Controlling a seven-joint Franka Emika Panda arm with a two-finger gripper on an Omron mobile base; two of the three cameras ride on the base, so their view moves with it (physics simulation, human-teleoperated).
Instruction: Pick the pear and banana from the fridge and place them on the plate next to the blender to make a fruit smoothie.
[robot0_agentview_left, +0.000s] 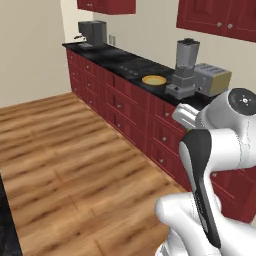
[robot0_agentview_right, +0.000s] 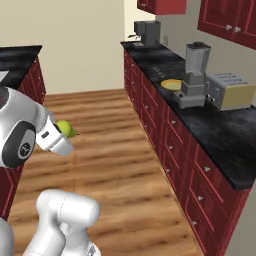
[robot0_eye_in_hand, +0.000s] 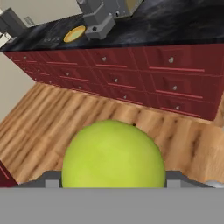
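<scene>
Left base view: white arm (robot0_agentview_left: 220, 165) rises at lower right, folded over the wood floor (robot0_agentview_left: 75, 165). Black counter (robot0_agentview_left: 115, 60) on red cabinets (robot0_agentview_left: 125, 110) runs along the back wall. Plate (robot0_agentview_left: 154, 80) sits near the counter's front edge, just left of the blender (robot0_agentview_left: 184, 70), w/ nothing on it. Toaster (robot0_agentview_left: 214, 78) is right of the blender, touching or nearly so. Coffee machine (robot0_agentview_left: 93, 34) is at the counter's far left end, by the corner.

Right base view: arm comes in from lower left. A green pear (robot0_agentview_right: 66, 129) sticks out past the wrist, above the floor, well apart from the counter. Gripper (robot0_agentview_right: 62, 134) is mostly hidden by the wrist; fingers can't be made out here. Plate (robot0_agentview_right: 172, 84) lies left of the blender (robot0_agentview_right: 195, 75), near the front edge; toaster (robot0_agentview_right: 231, 91) is on the other side.

Hand view: pear (robot0_eye_in_hand: 113, 159) sits right at the camera, betw. the two finger tips (robot0_eye_in_hand: 51, 179), which show at either side of it. Jaws stand wide and are clamped on the fruit. Beyond it are floor, cabinet drawers and the counter w/ plate (robot0_eye_in_hand: 75, 33) beside the blender base (robot0_eye_in_hand: 101, 19) at the top edge.
</scene>
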